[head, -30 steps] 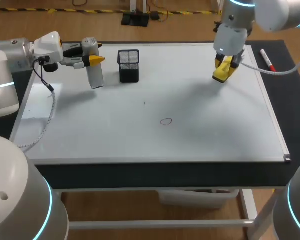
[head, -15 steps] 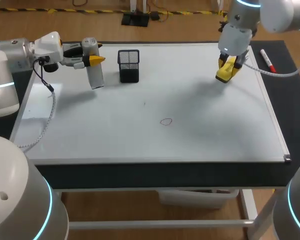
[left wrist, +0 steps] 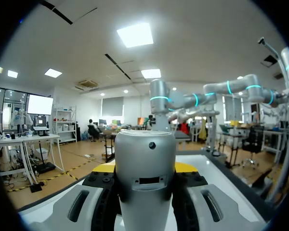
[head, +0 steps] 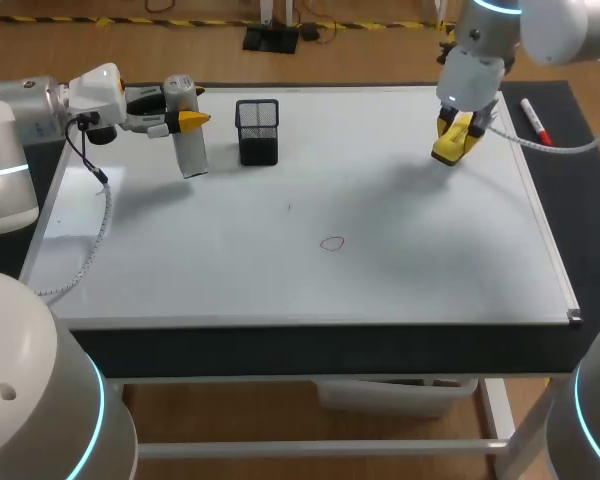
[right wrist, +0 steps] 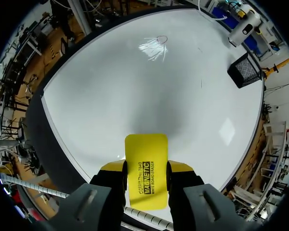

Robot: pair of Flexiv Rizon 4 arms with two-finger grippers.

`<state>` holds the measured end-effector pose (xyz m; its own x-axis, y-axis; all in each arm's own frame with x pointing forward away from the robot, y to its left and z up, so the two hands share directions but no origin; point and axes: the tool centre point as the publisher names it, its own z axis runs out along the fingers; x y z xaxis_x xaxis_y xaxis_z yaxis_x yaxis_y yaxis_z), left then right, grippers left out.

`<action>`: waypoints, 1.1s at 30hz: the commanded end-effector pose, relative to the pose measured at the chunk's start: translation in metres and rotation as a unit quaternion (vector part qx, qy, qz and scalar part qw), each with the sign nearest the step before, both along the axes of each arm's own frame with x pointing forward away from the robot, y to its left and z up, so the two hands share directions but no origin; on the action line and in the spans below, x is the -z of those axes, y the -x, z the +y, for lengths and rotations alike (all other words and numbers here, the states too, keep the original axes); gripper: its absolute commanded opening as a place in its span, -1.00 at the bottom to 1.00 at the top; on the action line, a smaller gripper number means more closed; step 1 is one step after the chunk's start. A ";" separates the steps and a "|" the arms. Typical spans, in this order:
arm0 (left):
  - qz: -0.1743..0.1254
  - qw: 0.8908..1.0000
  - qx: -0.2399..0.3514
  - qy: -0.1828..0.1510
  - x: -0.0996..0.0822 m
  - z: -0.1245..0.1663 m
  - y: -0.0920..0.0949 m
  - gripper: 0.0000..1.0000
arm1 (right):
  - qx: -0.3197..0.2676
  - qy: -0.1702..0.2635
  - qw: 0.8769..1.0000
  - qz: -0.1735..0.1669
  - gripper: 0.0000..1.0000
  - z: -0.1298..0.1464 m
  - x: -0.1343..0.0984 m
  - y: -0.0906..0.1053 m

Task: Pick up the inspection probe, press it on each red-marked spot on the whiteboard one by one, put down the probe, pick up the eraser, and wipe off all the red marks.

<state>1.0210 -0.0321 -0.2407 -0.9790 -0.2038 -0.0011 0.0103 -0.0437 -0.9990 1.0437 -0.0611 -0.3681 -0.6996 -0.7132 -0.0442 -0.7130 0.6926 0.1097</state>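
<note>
A grey cylindrical inspection probe stands nearly upright over the whiteboard's far left part, and my left gripper is shut on it from the side. In the left wrist view the probe fills the gap between the yellow fingertips. My right gripper hangs over the board's far right part, shut on a yellow eraser; the eraser sits between its fingers. One small red ring mark lies near the board's middle, well ahead of the eraser.
A black mesh pen holder stands on the board just right of the probe. A red-capped marker lies on the dark table beyond the board's right edge. The board's metal frame runs along the right side.
My right gripper has shifted slightly right and toward the far edge with the eraser, then held still. The left arm and probe have not moved.
</note>
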 end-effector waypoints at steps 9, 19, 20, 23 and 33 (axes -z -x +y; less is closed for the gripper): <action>-0.002 1.000 0.015 0.003 -0.004 -0.009 0.014 -1.00 | -0.001 0.002 1.000 0.001 -1.00 0.000 -0.001 -0.001; 0.008 0.998 0.062 0.006 -0.009 -0.051 0.059 -1.00 | -0.001 0.002 1.000 0.001 -1.00 0.000 -0.001 -0.001; 0.009 0.998 0.068 0.006 -0.010 -0.056 0.065 -1.00 | -0.001 0.002 1.000 0.001 -1.00 0.000 -0.001 -0.001; 0.010 0.996 0.086 0.011 -0.012 -0.072 0.081 -1.00 | -0.001 0.002 1.000 0.001 -1.00 0.000 -0.001 -0.001; 0.020 0.988 0.152 0.017 -0.011 -0.123 0.125 -1.00 | -0.001 0.002 1.000 0.001 -1.00 0.000 -0.001 -0.001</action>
<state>0.8966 -0.1443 -0.2277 -0.9951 0.0920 0.0357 -0.0423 -0.0707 -0.9966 1.0437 -0.0611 -0.3683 -0.6996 -0.7131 -0.0444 -0.7129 0.6926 0.1095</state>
